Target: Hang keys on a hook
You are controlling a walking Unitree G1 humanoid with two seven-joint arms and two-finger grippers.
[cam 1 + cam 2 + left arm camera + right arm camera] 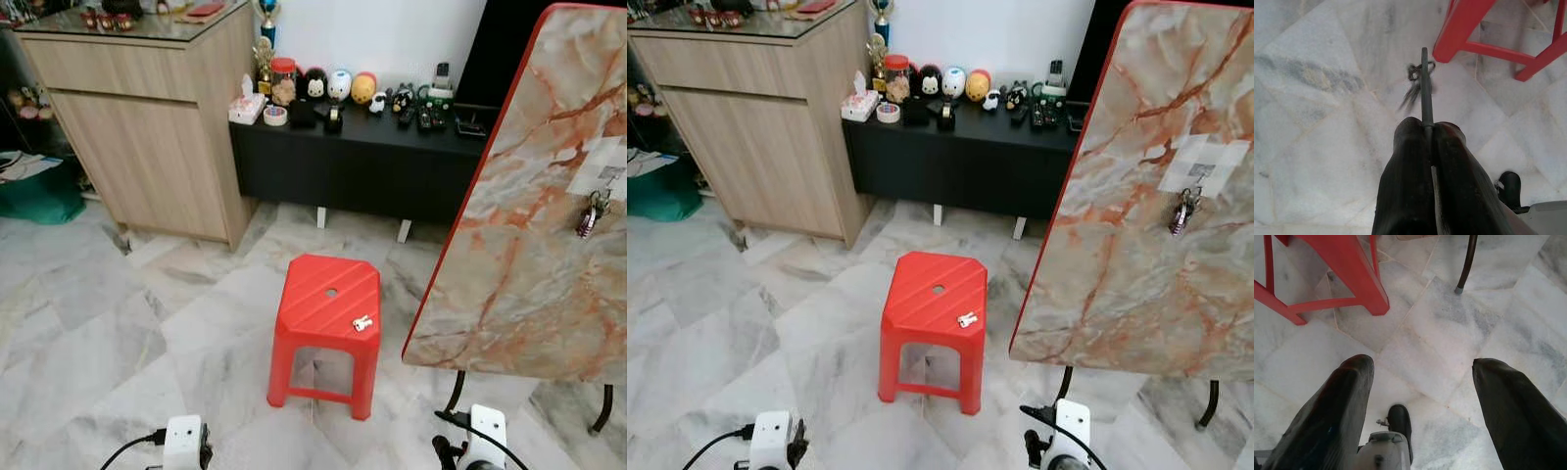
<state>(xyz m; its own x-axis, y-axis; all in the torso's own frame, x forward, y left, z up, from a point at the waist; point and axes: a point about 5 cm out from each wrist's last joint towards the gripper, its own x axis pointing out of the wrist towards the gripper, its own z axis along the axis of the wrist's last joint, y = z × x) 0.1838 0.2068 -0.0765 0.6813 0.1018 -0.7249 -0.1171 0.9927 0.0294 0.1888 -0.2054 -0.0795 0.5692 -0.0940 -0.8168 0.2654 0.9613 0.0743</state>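
Marble floor; red stool (327, 311) w/ key (362, 322) ahead.

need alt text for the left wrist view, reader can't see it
The left gripper, its two black fingers shut, pinches a thin flat piece from which a blurred bunch of keys hangs over the pale marble floor. The legs of a red stool stand on the floor just beyond the keys.
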